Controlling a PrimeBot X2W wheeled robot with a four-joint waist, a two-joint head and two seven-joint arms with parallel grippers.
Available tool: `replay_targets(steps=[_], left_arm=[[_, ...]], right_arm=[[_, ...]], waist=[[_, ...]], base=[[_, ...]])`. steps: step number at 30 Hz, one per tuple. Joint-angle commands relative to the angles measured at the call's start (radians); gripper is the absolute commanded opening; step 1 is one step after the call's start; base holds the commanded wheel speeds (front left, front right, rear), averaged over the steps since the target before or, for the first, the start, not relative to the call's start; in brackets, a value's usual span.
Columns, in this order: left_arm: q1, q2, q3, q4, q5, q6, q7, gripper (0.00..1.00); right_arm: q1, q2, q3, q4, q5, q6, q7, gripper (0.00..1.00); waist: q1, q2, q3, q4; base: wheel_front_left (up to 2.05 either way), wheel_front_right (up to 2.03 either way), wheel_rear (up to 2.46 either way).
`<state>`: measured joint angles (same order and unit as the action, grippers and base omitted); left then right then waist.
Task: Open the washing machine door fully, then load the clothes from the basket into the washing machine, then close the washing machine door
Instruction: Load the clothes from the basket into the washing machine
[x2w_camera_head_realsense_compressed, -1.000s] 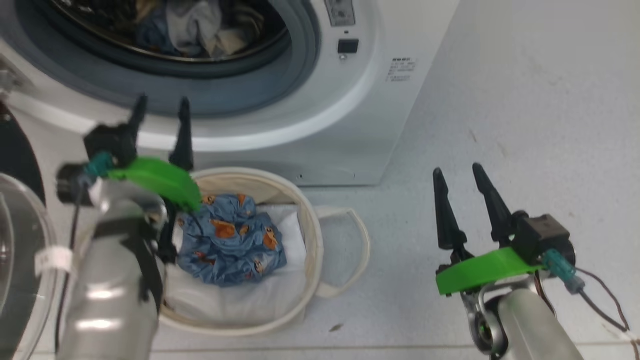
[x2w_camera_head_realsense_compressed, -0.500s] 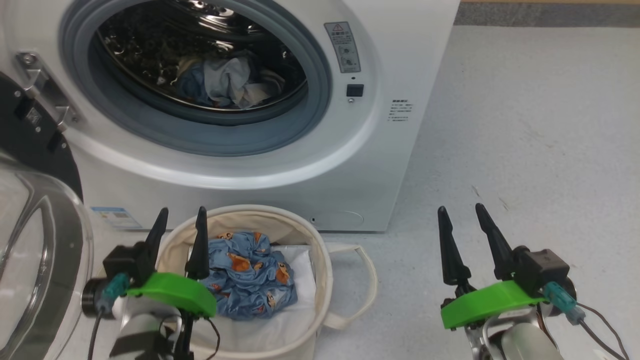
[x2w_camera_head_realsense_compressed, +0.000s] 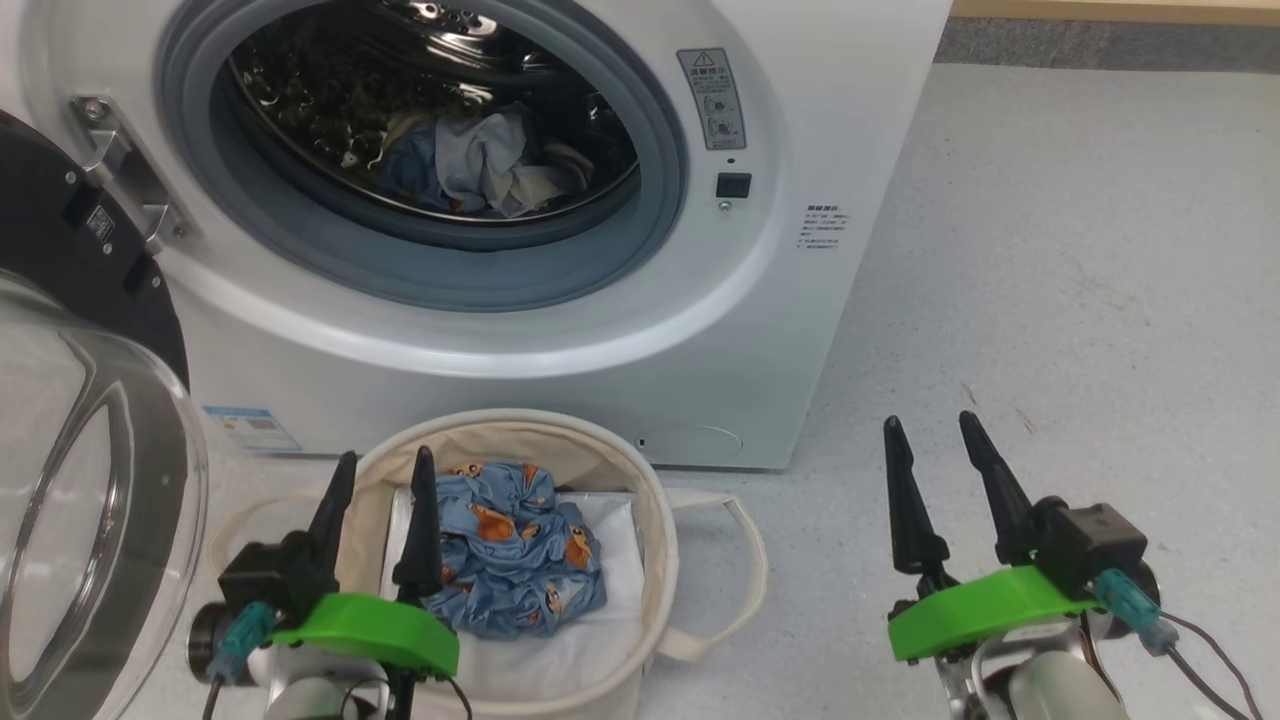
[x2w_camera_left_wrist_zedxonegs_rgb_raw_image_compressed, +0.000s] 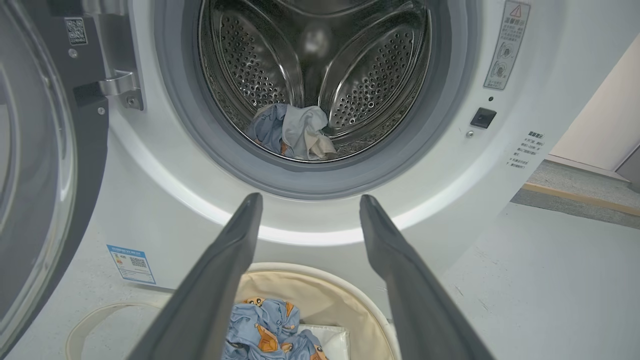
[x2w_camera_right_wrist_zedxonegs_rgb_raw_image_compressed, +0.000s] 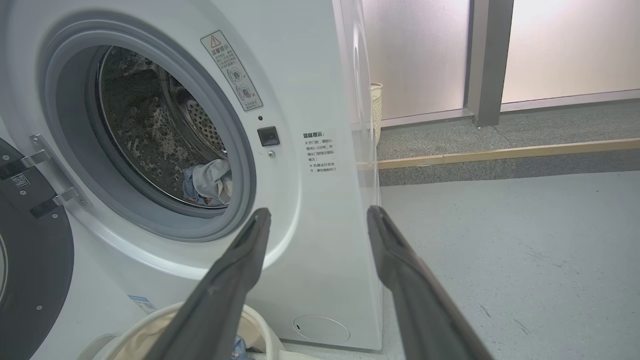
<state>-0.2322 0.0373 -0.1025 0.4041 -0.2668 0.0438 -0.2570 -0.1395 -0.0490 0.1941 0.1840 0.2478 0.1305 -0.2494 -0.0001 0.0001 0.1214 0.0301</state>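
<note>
The white washing machine (x2w_camera_head_realsense_compressed: 780, 330) stands with its door (x2w_camera_head_realsense_compressed: 70, 480) swung open at the left, black rim and clear glass bowl facing me. Some clothes (x2w_camera_head_realsense_compressed: 480, 170) lie in the steel drum (x2w_camera_left_wrist_zedxonegs_rgb_raw_image_compressed: 320, 65). Below the opening sits the cream basket (x2w_camera_head_realsense_compressed: 655, 520), holding a blue bundle with orange prints (x2w_camera_head_realsense_compressed: 520, 560) on a white sheet. My left gripper (x2w_camera_head_realsense_compressed: 385, 480) hangs open over the basket's left rim, nothing between its fingers. My right gripper (x2w_camera_head_realsense_compressed: 925, 440) is open above bare floor, right of the basket. The left wrist view looks into the drum between open fingers (x2w_camera_left_wrist_zedxonegs_rgb_raw_image_compressed: 235, 250).
Pale grey floor (x2w_camera_head_realsense_compressed: 1080, 300) stretches to the right of the machine. A blue label (x2w_camera_head_realsense_compressed: 250, 428) sits low on the machine front. In the right wrist view a wooden floor strip (x2w_camera_right_wrist_zedxonegs_rgb_raw_image_compressed: 500, 152) and frosted panels (x2w_camera_right_wrist_zedxonegs_rgb_raw_image_compressed: 415, 55) stand beyond the machine.
The head view has tilted up, showing more of the drum. My left gripper has drawn back from the machine's front rim to the basket's left rim. The right gripper holds still, open.
</note>
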Motion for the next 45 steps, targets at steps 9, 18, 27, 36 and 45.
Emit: replay_targets(steps=[9, 18, 27, 36, 45], left_arm=[[-0.006, 0.013, 0.020, -0.053, 0.007, 0.012, -0.005, 1.00], [-0.004, 0.013, 0.006, -0.059, -0.006, 0.020, -0.005, 1.00], [0.004, 0.013, 0.001, -0.054, -0.009, 0.025, -0.005, 1.00], [0.004, 0.013, 0.000, -0.043, -0.014, 0.022, -0.005, 1.00], [-0.044, 0.013, -0.033, 0.109, -0.010, 0.020, -0.005, 1.00]], right_arm=[[-0.012, -0.001, 0.032, -0.050, 0.011, 0.000, -0.012, 1.00], [-0.015, -0.001, 0.028, -0.041, 0.005, 0.000, -0.012, 1.00], [-0.011, -0.001, 0.030, -0.037, 0.007, 0.000, -0.012, 1.00], [-0.008, -0.001, 0.025, -0.033, 0.004, 0.000, -0.012, 1.00], [-0.018, -0.001, 0.000, -0.024, -0.029, 0.000, -0.012, 1.00]], waist=[[0.0001, -0.0001, 0.004, -0.008], [0.0001, -0.0001, 0.007, -0.008], [0.0001, -0.0001, 0.000, -0.011], [0.0001, -0.0001, -0.002, -0.011], [0.0001, -0.0001, 0.048, -0.012]], base=[[0.00, 0.00, 0.00], [0.00, 0.00, 0.00], [0.00, 0.00, 0.00], [0.00, 0.00, 0.00], [0.00, 0.00, 0.00]])
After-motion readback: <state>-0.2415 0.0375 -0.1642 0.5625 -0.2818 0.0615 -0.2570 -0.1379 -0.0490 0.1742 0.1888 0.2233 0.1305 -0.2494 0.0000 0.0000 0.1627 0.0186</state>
